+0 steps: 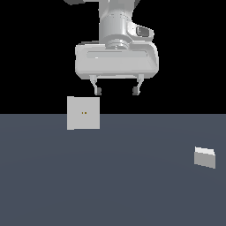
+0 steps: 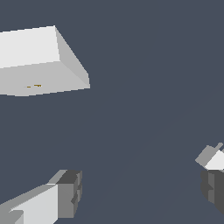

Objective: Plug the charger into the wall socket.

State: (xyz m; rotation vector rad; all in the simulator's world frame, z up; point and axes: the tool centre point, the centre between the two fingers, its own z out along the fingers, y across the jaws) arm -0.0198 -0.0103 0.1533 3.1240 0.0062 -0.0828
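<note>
The wall socket (image 1: 83, 113) is a flat upright light-grey square plate with two tiny orange-brown dots at its centre, hanging above the floor at the exterior view's left. It also shows in the wrist view as a pale block, the wall socket (image 2: 41, 65). The charger (image 1: 205, 157), a small light-grey block with a whiter top, lies far to the exterior view's right, apart from everything. My gripper (image 1: 116, 91) hangs high above the floor, up and to the right of the socket, open and holding nothing. Both fingers (image 2: 65, 192) show in the wrist view with bare floor between them.
A flat dark grey-blue floor (image 1: 132, 185) spreads under everything, with a black background behind it.
</note>
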